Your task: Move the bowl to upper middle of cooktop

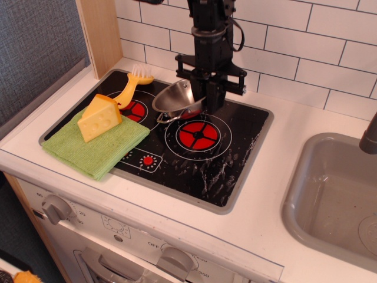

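Observation:
The shiny steel bowl [175,100] hangs tilted, its left side low over the upper middle of the black cooktop [224,153], between the two red burner marks. Whether it touches the glass I cannot tell. My black gripper [207,99] comes straight down from above and is shut on the bowl's right rim. One wire loop handle [166,118] sticks out at the bowl's lower left. The fingertips are partly hidden behind the bowl.
A green cloth [97,144] with a yellow cheese wedge [100,117] lies over the cooktop's left front. A yellow brush [132,82] lies at the back left. A grey sink [336,194] is at the right. A tiled wall is close behind the gripper.

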Controlling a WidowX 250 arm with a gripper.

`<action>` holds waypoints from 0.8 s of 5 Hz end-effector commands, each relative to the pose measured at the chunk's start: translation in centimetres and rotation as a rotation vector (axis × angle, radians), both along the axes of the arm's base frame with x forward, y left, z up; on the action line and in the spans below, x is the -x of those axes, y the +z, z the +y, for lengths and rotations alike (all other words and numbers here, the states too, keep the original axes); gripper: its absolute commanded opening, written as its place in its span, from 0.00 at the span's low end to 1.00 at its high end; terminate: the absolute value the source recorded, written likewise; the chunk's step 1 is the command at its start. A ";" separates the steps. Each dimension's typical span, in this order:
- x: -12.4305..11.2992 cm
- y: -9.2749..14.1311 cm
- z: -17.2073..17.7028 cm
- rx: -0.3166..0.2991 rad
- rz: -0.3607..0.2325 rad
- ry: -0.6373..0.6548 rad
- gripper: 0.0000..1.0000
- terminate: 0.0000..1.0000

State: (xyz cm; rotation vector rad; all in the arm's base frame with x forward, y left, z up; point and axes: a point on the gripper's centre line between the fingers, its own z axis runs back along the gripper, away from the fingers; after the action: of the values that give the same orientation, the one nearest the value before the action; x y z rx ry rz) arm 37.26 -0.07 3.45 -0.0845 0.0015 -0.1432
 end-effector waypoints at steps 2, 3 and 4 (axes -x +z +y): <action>2.9 6.4 -1.7 -0.059 -0.181 -0.056 1.00 0.00; 4.1 6.8 -1.7 -0.074 -0.168 -0.011 1.00 0.00; 5.1 6.7 -1.8 -0.089 -0.159 0.031 1.00 0.00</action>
State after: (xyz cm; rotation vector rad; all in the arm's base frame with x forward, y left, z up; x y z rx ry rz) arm 32.17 -1.45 8.64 0.0149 -0.0952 -0.1122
